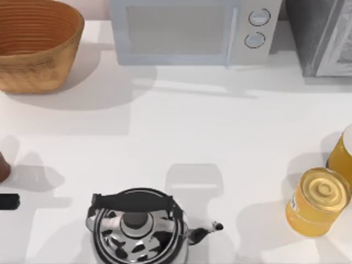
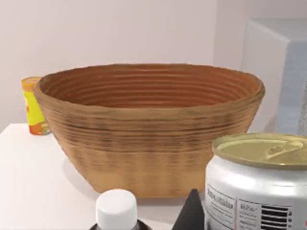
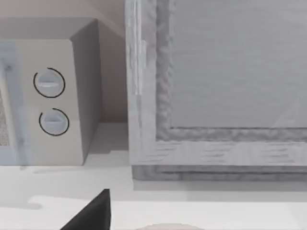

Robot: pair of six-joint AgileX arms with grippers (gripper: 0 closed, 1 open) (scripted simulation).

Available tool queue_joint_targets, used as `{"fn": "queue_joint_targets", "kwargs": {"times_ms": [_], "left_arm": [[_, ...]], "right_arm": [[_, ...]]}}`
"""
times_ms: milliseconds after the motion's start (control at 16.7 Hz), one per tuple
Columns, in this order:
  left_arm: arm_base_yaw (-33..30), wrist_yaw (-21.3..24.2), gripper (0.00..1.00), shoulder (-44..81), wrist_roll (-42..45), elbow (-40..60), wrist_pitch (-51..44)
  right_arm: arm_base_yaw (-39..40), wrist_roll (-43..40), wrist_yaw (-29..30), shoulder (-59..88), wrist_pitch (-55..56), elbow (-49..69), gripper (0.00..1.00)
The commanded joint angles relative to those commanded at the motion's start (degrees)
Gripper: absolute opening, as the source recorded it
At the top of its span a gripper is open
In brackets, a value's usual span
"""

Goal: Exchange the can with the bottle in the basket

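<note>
Basket [image 1: 34, 47] sits at the far left corner of the white tabletop [image 1: 181, 137], upright, its ribbed wicker bowl showing nothing inside from the left wrist view, where it [image 2: 148, 129] stands just beyond the can and the bottle. The can [image 2: 256, 184], white with a pale gold top, is close to that camera, and beside it shows the white cap of the bottle [image 2: 116, 211]; in the top view a reddish-brown sliver of the bottle [image 1: 3, 165] stands at the tabletop's left edge. A dark tip of the left pincer [image 2: 190, 215] pokes up between can and bottle, and whether it is apart or together I cannot tell. The right pincer [image 3: 91, 213] shows as a dark tip facing a microwave [image 1: 192, 30]; its state I cannot tell either. A kettle [image 1: 140, 228] stands at the near edge, and a yellow-orange jar [image 1: 318, 201] at the right.
</note>
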Motion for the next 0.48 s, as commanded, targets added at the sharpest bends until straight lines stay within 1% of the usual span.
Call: {"fn": "queue_joint_targets", "kwargs": {"times_ms": [120,240,480], "left_arm": [[-0.8,2.1,0.0,3.7,0.0,2.1,2.1],[-2.0,5.1,0.0,9.6,0.1,5.4,5.3],[-4.7,13.2,0.0,26.6,0.3,14.3,14.0]], "right_arm": [[0.0,0.0,0.0,0.0,0.0,0.0,1.0],[0.0,0.0,0.0,0.0,0.0,0.0,1.0],[0.0,0.0,0.0,0.0,0.0,0.0,1.0]]}}
